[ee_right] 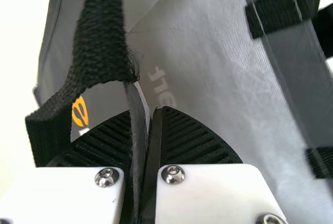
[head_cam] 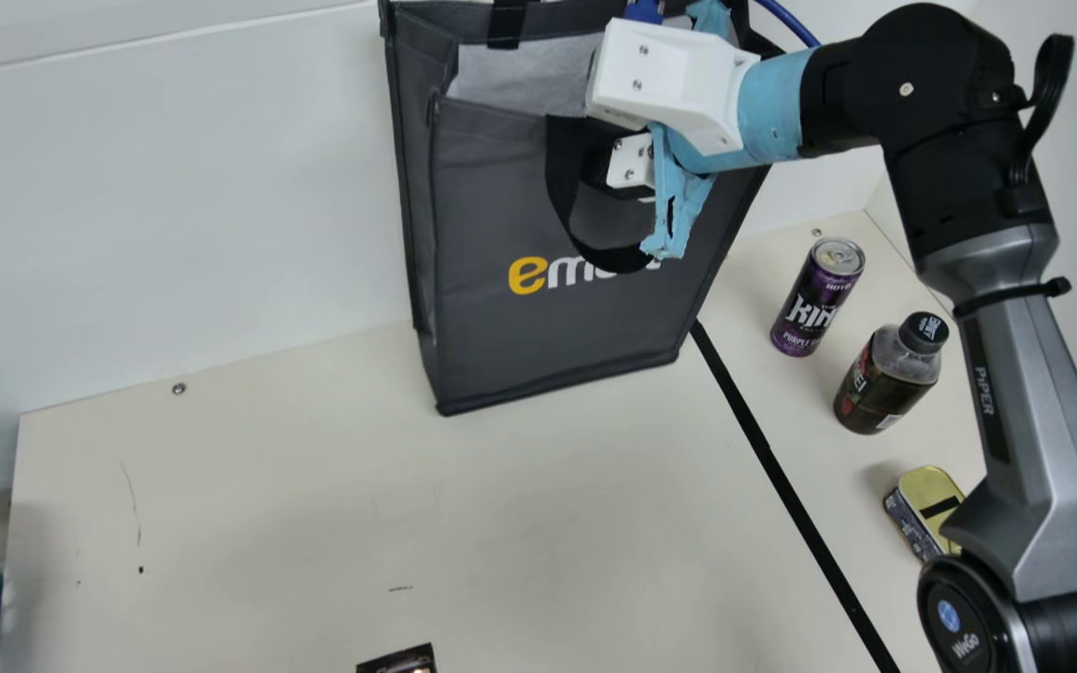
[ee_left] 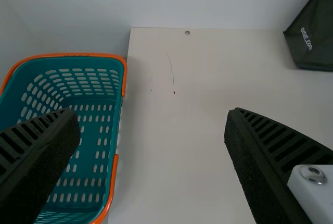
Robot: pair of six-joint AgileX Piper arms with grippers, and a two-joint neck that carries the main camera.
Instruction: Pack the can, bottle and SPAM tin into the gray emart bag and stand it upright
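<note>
Right pincer (ee_right: 148, 111) clamps the gray emart bag (head_cam: 492, 206); left pincer (ee_left: 152, 113) gapes. Right of the bag, unpacked: can (head_cam: 811, 304), bottle (head_cam: 884, 381), apparently SPAM tin (head_cam: 922, 514).

Main view: surface (head_cam: 267, 486) is brightly lit, soft shadow cast left of the SPAM tin (head_cam: 933, 500), highlights caught atop the can (head_cam: 805, 308). Left wrist view: faint shadow thrown beside the basket (ee_left: 124, 78). Right wrist view: left edge blown out to white, glints picked up on 2 screws (ee_right: 173, 174).

Cream table (head_cam: 267, 523) against white wall (head_cam: 174, 206).
</note>
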